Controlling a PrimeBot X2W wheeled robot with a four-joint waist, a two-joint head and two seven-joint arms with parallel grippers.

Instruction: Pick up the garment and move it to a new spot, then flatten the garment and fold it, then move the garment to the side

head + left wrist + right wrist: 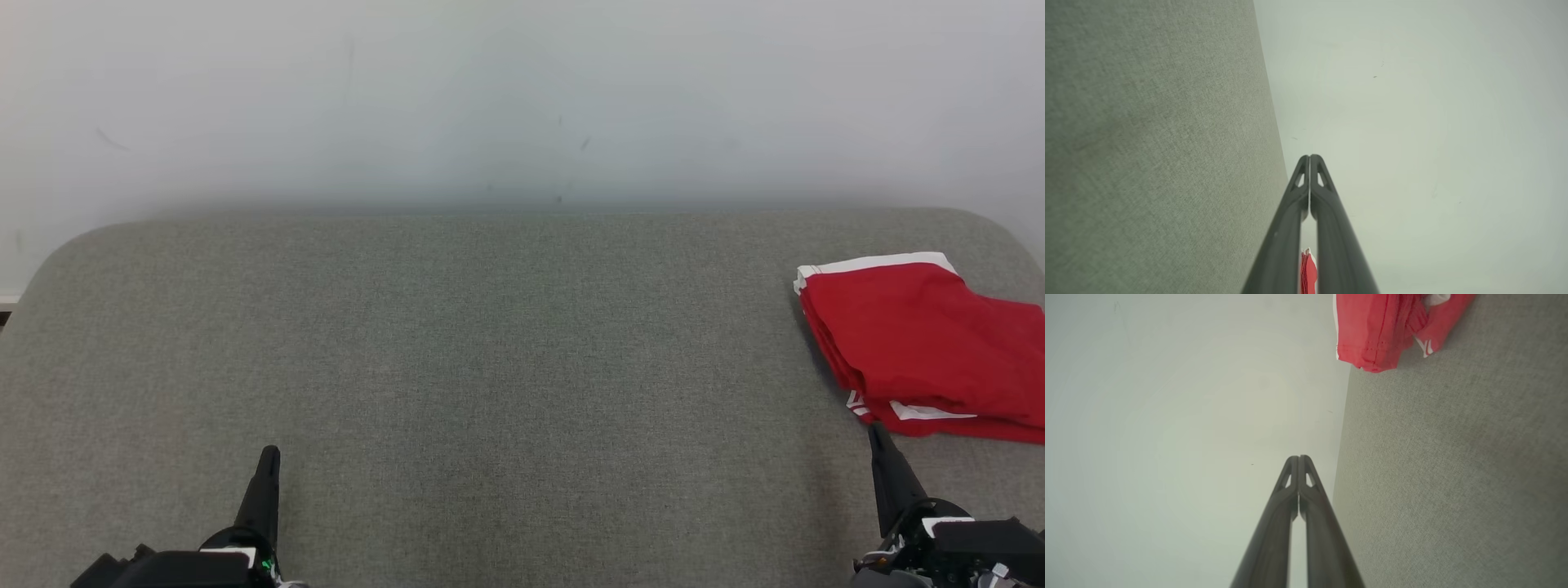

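Note:
The garment point(931, 347) is red with white trim and lies folded at the right edge of the grey fabric surface point(490, 367). My right gripper point(877, 430) is shut at the lower right, its tip just below the garment's near corner, holding nothing. My left gripper point(269, 452) is shut at the lower left, far from the garment, also holding nothing. In the right wrist view the right gripper point(1298, 457) has its jaws pressed together, with the garment point(1376, 330) at the top. In the left wrist view a sliver of the garment point(1308, 271) shows between the shut left gripper's point(1309, 156) fingers.
A pale wall point(522, 98) rises behind the grey surface, whose far corners are rounded. Wide bare fabric stretches across the middle and left.

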